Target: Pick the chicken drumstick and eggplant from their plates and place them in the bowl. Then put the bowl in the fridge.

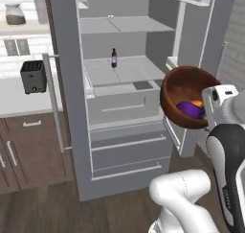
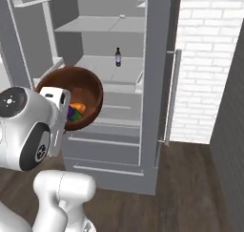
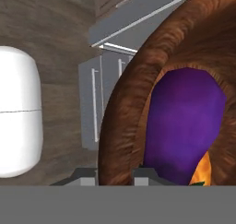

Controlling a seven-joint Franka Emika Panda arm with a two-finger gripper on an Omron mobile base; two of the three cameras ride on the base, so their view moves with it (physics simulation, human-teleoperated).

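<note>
My gripper (image 3: 115, 173) is shut on the rim of the reddish-brown wooden bowl (image 1: 183, 89) (image 2: 86, 89) (image 3: 131, 108), holding it tilted in the air in front of the open fridge (image 1: 119, 71) (image 2: 110, 68). The purple eggplant (image 1: 190, 109) (image 2: 71, 113) (image 3: 184, 121) lies inside the bowl. The orange-brown chicken drumstick (image 1: 197, 103) (image 2: 79, 108) (image 3: 205, 168) rests beside it. In the base views my white hand covers the fingers. The plates are out of view.
A small dark bottle (image 1: 114, 58) (image 2: 118, 57) stands on the fridge's middle shelf. Drawers (image 1: 127, 150) fill the lower fridge. Both fridge doors (image 1: 64, 83) (image 2: 162, 73) stand open. A black toaster (image 1: 33, 76) sits on the left counter. A brick wall (image 2: 209, 59) rises on the right.
</note>
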